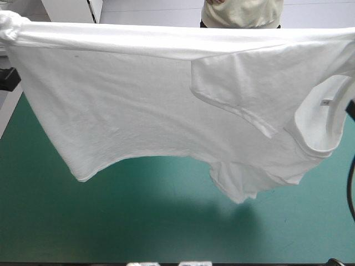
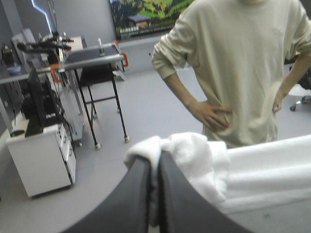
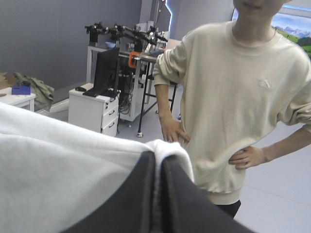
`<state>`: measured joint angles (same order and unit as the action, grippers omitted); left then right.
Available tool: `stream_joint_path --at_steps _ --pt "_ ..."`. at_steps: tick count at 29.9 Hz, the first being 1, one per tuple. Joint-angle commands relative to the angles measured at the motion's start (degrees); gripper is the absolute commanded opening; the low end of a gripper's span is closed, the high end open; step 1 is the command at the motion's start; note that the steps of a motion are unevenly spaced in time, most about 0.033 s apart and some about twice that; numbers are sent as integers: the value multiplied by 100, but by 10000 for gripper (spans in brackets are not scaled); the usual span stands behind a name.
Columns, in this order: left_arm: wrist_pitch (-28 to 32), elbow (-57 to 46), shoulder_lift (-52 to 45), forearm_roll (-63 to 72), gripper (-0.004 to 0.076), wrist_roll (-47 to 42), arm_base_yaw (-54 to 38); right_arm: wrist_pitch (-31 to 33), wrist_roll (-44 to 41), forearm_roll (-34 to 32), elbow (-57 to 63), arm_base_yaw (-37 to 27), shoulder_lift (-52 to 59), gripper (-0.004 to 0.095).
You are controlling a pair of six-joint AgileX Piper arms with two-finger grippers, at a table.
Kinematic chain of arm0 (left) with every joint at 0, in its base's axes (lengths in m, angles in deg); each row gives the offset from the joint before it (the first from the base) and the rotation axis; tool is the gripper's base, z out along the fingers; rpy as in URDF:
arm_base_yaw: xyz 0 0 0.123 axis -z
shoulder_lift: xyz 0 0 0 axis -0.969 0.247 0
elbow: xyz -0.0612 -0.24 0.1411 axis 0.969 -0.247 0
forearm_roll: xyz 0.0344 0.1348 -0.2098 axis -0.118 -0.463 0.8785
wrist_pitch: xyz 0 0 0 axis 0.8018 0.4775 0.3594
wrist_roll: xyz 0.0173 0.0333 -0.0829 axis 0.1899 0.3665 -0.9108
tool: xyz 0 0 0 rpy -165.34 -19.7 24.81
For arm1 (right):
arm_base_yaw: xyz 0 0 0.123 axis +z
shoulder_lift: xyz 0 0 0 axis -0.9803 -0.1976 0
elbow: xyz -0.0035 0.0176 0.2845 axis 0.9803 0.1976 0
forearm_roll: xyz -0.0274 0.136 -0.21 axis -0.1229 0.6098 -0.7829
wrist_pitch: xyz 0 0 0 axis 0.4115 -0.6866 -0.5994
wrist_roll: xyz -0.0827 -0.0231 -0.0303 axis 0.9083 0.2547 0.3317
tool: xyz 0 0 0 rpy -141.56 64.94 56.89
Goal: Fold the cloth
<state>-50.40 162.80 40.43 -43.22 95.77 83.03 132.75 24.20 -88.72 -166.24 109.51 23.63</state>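
We see the white short-sleeved T-shirt point(image 1: 138, 100) lifted and stretched wide in the air above the table with its teal-green cover point(image 1: 166, 233). Its upper edge runs taut, nearly level, along the table's far edge from the left side to the right. The left gripper point(image 2: 156, 158) has its two broad black fingers point(image 2: 131, 194) pressed almost together into a pointed arch, with a thick white bunch of the T-shirt pinched between them and spilling over their tips. The right gripper point(image 3: 159, 158) stands the same way, its black fingers point(image 3: 141, 199) all but closed on a fold of white cloth that curls over their tips, while the rest of the T-shirt spreads away beside it as a plain white field. From above, the body of the T-shirt hangs down as a broad sheet whose lower hem point(image 1: 144, 152) curves upward in the middle and drops to a point toward each side. One short sleeve point(image 1: 238, 94) lies folded across the front, and the round neck opening point(image 1: 324, 119) with a small label point(image 1: 326, 102) inside faces the table's right edge. A soft shadow point(image 1: 222, 221) lies on the cover below the hanging cloth, toward the table's near edge.
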Motion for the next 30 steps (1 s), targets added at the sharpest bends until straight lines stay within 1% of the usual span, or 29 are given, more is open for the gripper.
stream_joint_path --at_steps 1,4,8,11,13,17,20,23,24,27,30 --pt "287 303 40 -11 -9 35 10 9 173 -183 -655 10 -214 2" --pt "14 205 125 -57 -9 35 10 586 173 -304 -846 10 -467 2" --pt "-382 -329 288 -415 -9 -35 10 1099 127 -358 -585 10 -953 1" --pt "-411 -1091 513 -556 -9 -178 10 946 127 -358 -93 0 -1443 0" --pt "-245 -1628 751 -556 -9 -178 10 703 102 -370 276 -10 -1823 0" --pt "321 -2403 1432 -511 -9 -189 10 312 17 -288 641 -352 -2546 0" --pt "823 -2530 2063 -497 -9 -266 10 -47 73 66 646 -829 -3091 -17" --pt "1636 -2509 2713 -556 -9 -349 -1 -588 371 714 646 -1381 -3537 -17" --pt "1919 -2509 2914 -556 -9 -362 -1 -828 571 1065 646 -1565 -3702 -17" --pt "2552 -2509 3502 -556 -9 -428 -1 -1332 943 1752 646 -1994 -4253 -17" --pt "3267 -2509 4042 -509 -9 -447 -1 -1799 945 1892 578 -2258 -4804 -17"
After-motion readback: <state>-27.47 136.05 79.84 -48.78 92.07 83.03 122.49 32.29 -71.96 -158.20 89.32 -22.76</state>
